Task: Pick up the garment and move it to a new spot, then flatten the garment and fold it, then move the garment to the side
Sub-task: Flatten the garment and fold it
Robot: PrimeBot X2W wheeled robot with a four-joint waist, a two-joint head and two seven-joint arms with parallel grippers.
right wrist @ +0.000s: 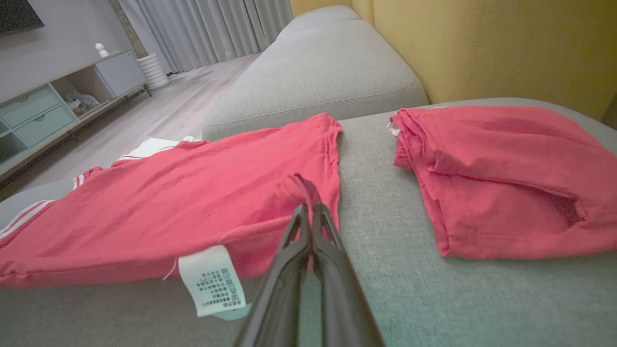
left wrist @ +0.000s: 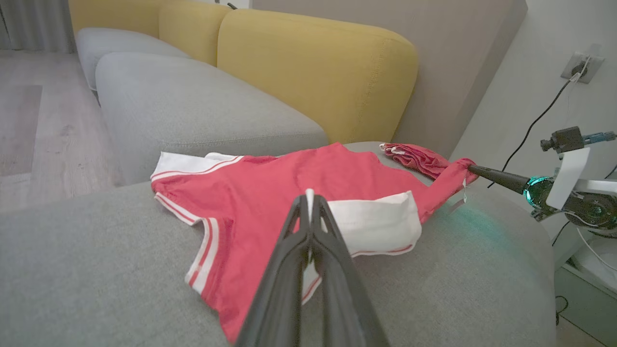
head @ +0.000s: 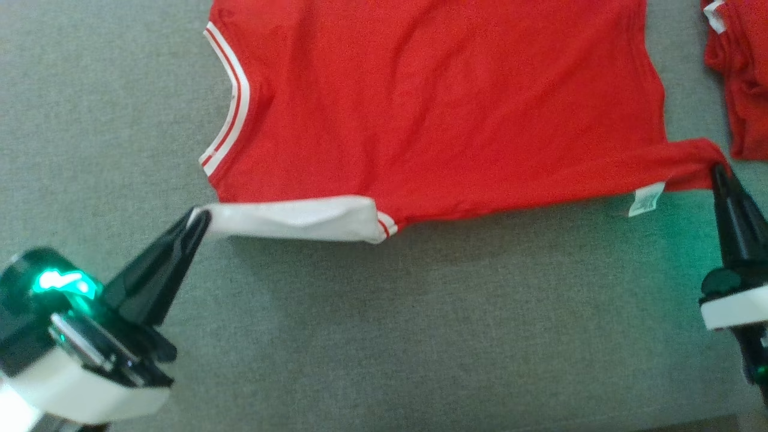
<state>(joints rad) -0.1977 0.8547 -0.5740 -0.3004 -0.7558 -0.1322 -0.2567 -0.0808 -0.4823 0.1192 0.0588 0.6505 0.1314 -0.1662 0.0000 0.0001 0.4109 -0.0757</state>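
The garment [head: 444,108] is matt red cloth; the sofa cushion [head: 420,336] beneath is rough grey woven fabric.

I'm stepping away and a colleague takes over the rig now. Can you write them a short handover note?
Left pincer: shut on the white sleeve of the red shirt.
Right pincer: shut on its hem corner by the care label.
Shirt lies spread, mostly flat, on the grey cushion; a folded red garment lies beside it.
Done: moving and spreading, apparently. Left: fold, move aside.
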